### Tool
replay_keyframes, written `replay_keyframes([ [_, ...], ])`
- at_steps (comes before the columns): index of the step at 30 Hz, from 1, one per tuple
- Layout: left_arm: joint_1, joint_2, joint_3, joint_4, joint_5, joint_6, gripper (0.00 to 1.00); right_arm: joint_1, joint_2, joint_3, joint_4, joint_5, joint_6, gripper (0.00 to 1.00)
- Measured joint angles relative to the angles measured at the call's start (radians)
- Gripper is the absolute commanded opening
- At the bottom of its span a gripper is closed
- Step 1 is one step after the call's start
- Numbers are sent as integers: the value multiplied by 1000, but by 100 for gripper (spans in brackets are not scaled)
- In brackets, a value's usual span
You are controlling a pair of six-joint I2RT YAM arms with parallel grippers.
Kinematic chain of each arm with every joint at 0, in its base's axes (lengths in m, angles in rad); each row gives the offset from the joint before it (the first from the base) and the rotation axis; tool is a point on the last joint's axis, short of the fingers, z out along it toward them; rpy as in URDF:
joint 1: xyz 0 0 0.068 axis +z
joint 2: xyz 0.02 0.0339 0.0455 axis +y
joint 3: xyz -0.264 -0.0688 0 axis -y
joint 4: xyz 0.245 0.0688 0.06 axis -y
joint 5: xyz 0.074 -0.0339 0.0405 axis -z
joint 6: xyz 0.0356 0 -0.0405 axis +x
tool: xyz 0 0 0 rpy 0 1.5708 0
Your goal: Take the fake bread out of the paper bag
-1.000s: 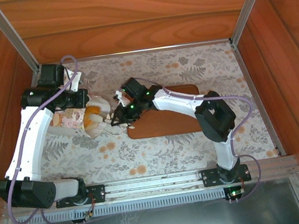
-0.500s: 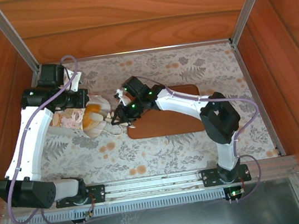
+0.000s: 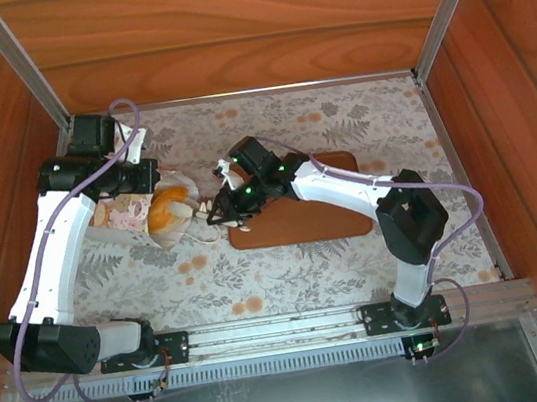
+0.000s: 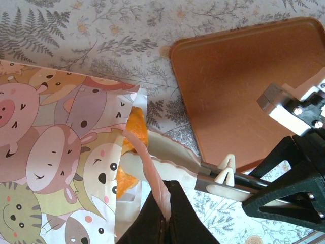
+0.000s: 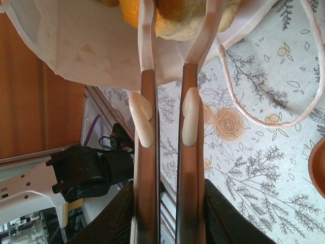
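Reaching into the paper bag (image 5: pixel 76 46), right gripper (image 5: pixel 179 10) — barely parted — seemingly clamps one fake bread (image 5: pixel 175 28).

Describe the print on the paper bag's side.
The paper bag shows cartoon animal faces in pink, tan and lavender; clearest in the left wrist view.

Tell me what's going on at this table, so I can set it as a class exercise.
The left gripper pinches a handle of the paper bag, which lies on its side, holding it open. The right gripper reaches into the opening, with its fingers closed on either side of a piece of fake bread just inside. That piece is not out yet. A brown tray sits beside the bag.
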Motion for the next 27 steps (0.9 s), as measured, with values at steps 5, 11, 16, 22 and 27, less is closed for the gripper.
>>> replay_keyframes([
  [5,0,0,0,2,0,0,0,-2,-29,-25,-8,1,9,24],
  [11,0,0,-3,8,0,0,0,-15,-113,-67,-43,9,11,24],
  [16,0,0,-6,14,0,0,0,-27,-171,-90,-75,21,10,24],
  [22,0,-1,-6,18,-1,0,0,-41,-277,-124,-159,69,6,24],
  [27,0,-1,-6,23,0,0,0,-61,-367,-147,-258,132,-10,24],
])
